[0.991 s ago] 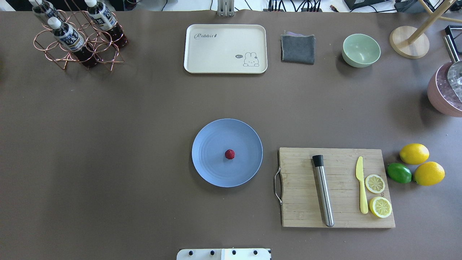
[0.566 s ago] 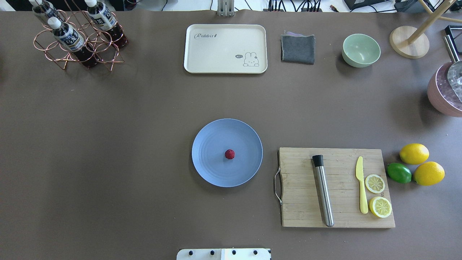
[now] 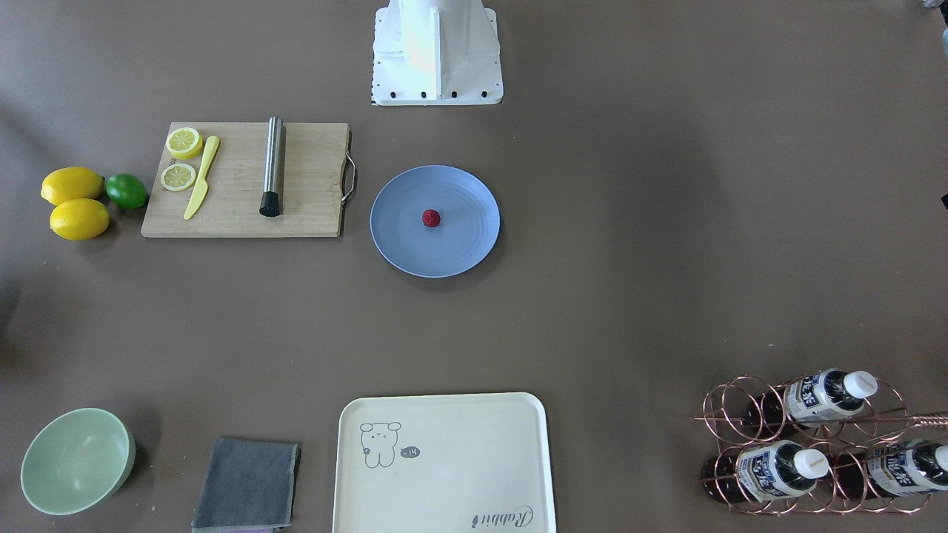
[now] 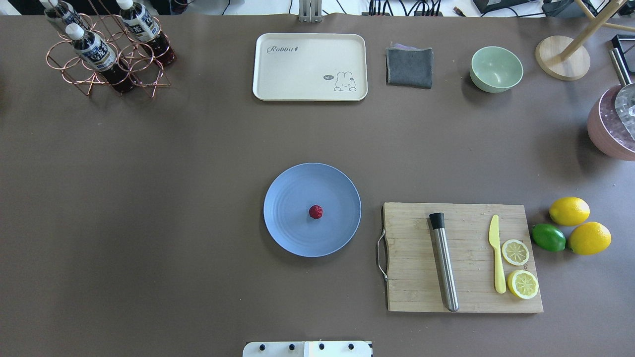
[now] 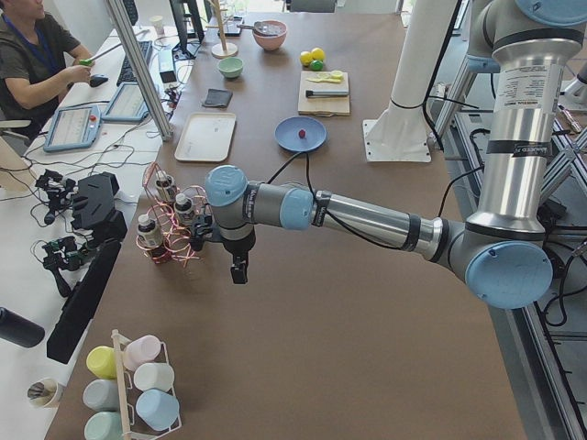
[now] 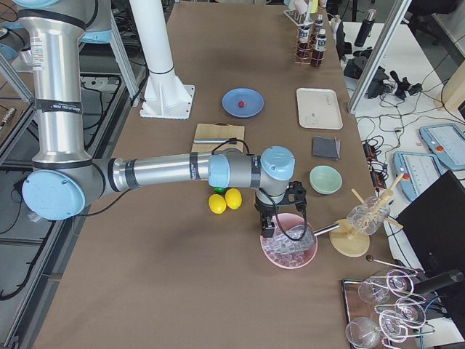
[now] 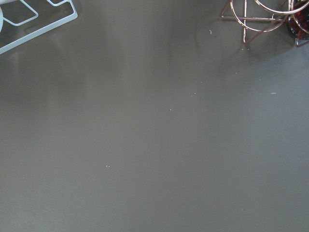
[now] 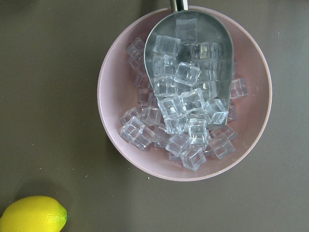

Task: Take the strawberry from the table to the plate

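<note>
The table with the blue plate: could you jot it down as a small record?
strawberry: on the plate, near its middle, unheld
plate: on the table, beside the cutting board
left gripper: over bare table by the bottle rack; grip state unclear
right gripper: above the pink bowl of ice; grip state unclear
task: looks done

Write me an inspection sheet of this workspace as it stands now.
Surface: matte grey-brown table, flat, few pale specks.
Job's things: tiny dark-red strawberry lies near the middle of the round light-blue plate.
Clutter: wooden cutting board bearing steel rod, yellow plastic knife, two lemon slices; cream rectangular tray; grey folded cloth; pale-green bowl; three capped bottles.
Grippers: left gripper above bare table; right gripper above pink bowl of ice cubes; open or shut, cannot tell.
Cables: black cables beyond the table's far edge.
Surroundings: seated person at a side desk.
</note>
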